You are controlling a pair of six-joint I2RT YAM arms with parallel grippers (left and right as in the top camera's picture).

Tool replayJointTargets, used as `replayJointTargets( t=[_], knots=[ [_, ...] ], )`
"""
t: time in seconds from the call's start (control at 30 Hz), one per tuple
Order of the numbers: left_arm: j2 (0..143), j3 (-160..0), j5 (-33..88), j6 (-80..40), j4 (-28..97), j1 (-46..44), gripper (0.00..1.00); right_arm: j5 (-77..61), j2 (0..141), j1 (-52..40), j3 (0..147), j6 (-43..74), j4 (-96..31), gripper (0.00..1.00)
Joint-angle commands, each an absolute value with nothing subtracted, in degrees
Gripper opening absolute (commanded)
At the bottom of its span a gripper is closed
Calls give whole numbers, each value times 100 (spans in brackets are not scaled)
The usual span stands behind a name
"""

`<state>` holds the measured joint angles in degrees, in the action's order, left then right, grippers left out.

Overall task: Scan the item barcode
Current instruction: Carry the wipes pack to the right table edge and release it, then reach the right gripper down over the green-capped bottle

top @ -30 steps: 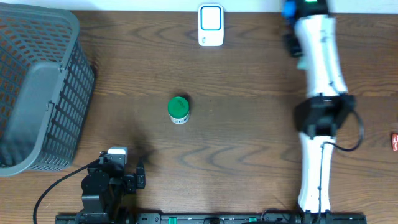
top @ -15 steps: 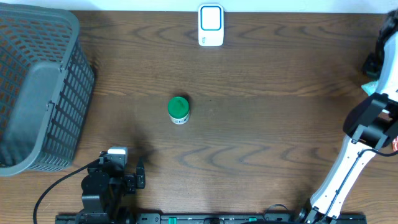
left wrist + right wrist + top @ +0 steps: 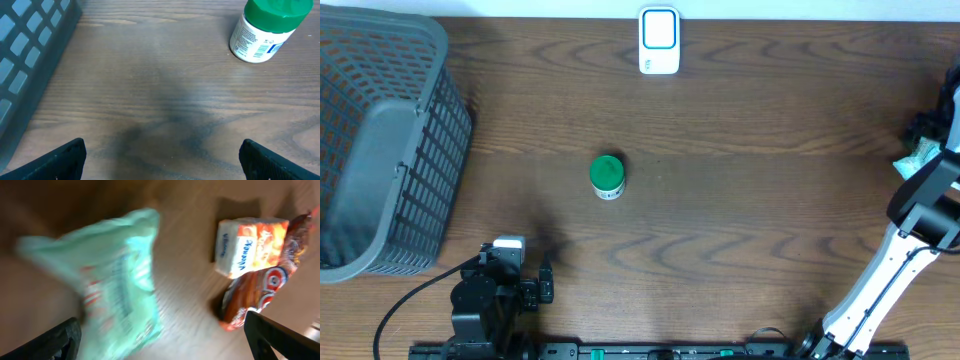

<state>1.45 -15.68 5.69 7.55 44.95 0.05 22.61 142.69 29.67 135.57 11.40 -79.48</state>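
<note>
A white barcode scanner [image 3: 659, 40] stands at the table's far middle. In the right wrist view my right gripper [image 3: 162, 345] is open and hangs over a mint-green packet [image 3: 115, 280], which is blurred by motion. That packet [image 3: 918, 158] lies at the table's right edge. The jaws stand wide and grip nothing. A green-lidded white bottle [image 3: 607, 176] stands upright mid-table. It also shows at the top right of the left wrist view, as the bottle [image 3: 265, 27], well ahead of my open, empty left gripper [image 3: 162, 160].
A small orange-and-white box [image 3: 250, 245] and a red-orange snack bag [image 3: 265, 295] lie to the right of the packet. A grey mesh basket [image 3: 380, 140] fills the table's left side. My left arm [image 3: 490, 295] rests near the front edge.
My right arm has swung from the back of the table out to the right edge, and its gripper has gone from shut to open. The left arm and the bottle have not moved.
</note>
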Motion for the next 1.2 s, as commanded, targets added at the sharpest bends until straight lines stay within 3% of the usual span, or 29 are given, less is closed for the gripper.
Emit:
replayJointTargets(
  t=[0.0, 0.17, 0.4, 0.6, 0.9, 1.17],
  knots=[
    [137, -1579, 600, 790, 4497, 21, 98, 489, 13321, 2786, 13616, 1221, -7983, 99],
    [137, -1579, 600, 790, 4497, 21, 98, -1586, 12962, 2257, 13616, 1221, -8503, 99],
    [137, -1579, 600, 790, 4497, 21, 98, -3863, 13052, 768, 13485, 1369, -9201, 99],
    [137, -1579, 600, 790, 4499, 21, 98, -3409, 13052, -808, 13441, 1793, -9181, 99],
    [137, -1579, 600, 790, 4497, 21, 98, -753, 13052, -3129, 13439, 3459, -8326, 99],
    [137, -1579, 600, 790, 4499, 21, 98, -5, 13096, -4025, 13437, 4117, -7977, 99]
  ],
)
